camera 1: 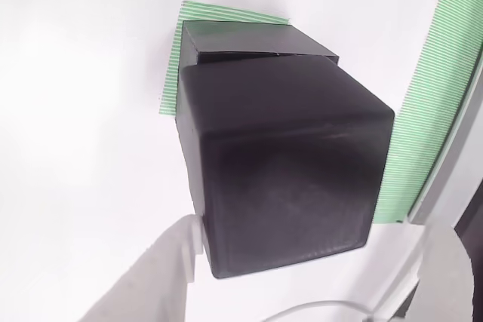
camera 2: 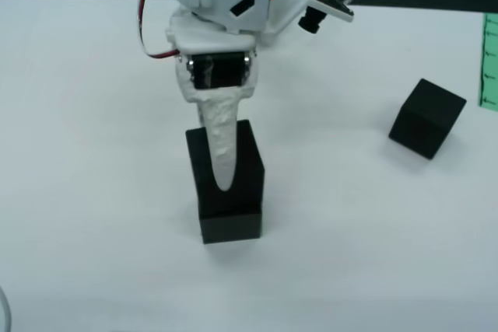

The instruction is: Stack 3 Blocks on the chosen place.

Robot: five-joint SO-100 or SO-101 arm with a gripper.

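My gripper (camera 2: 224, 169) is open around a black block (camera 2: 226, 165), one white finger (camera 2: 223, 149) running down its front face. That block (camera 1: 287, 164) looms large in the wrist view, with a white finger (camera 1: 162, 269) at its lower left. It sits on or just above a second block (camera 1: 249, 39), turned slightly against it; I cannot tell whether they touch. The lower block (camera 2: 232, 225) stands on the chosen place (camera 1: 170, 81), whose green stripes show at its left and far edges. A third block (camera 2: 426, 118) lies apart on the table at the right, turned at an angle.
A long green striped strip (camera 1: 441, 88) edged by a grey rail runs down the right of the wrist view, and its end (camera 2: 490, 60) shows at the right edge of the fixed view. The white table (camera 2: 93, 192) lies bare left of and in front of the stack.
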